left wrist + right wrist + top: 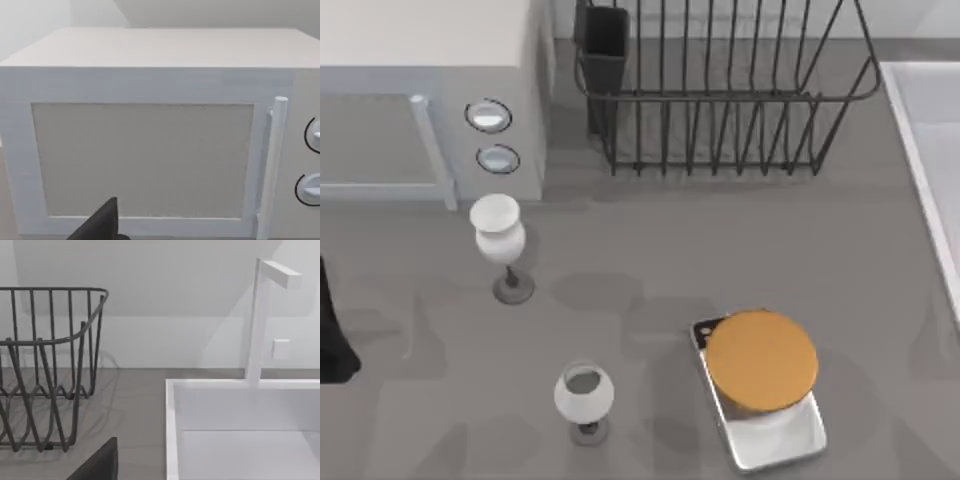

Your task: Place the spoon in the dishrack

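Note:
The spoon is out of view. The dishrack [720, 95], a dark wire basket with flared sides, stands at the back of the table, with its black utensil cup [603, 45] at the back left corner. Its end wall [47, 365] also shows in the right wrist view, next to the sink. My left arm [332, 335] is parked at the table's left edge, and a dark part of my left gripper [100, 222] faces the microwave door. A dark part of my right gripper [100, 462] hangs low between the dishrack and the sink.
A white microwave [430, 90] fills the back left. Two white goblets [500, 240] [584, 398] stand left of centre. A flat silver tray [775, 440] at the front right carries a round orange object [760, 360]. A white sink [240, 430] with a tap [260, 320] borders the right.

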Robot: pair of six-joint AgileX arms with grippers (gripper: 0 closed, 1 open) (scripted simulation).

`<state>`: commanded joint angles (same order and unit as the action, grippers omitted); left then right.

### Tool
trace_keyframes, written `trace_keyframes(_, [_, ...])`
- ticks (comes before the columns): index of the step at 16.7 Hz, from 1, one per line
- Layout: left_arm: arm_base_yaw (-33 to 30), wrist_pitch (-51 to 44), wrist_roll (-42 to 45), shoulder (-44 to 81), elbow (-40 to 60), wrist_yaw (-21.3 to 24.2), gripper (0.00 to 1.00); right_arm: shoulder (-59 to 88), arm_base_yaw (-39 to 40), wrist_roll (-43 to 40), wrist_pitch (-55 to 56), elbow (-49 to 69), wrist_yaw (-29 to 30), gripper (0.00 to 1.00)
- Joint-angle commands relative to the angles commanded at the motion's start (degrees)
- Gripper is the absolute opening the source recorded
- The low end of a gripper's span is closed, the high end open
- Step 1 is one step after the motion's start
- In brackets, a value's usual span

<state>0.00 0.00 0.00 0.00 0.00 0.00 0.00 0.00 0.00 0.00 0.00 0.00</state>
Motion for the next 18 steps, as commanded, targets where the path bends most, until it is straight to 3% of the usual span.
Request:
trace_keyframes(3, [0.0, 0.0, 0.0, 0.0, 0.0, 0.0, 1.0, 0.69, -0.4, -0.61, -0.63, 0.63, -0.02, 1.0])
trace_keyframes(7, [0.0, 0.0, 0.0, 0.0, 0.0, 0.0, 1.0, 9.25, -5.06, -7.41, -7.67, 7.58, -0.06, 1.0])
trace_keyframes(18, [0.0, 0.0, 0.0, 0.0, 0.0, 0.0, 1.0, 63.78, -28.09, -42.44, -44.3, 40.69, 0.35, 1.0])
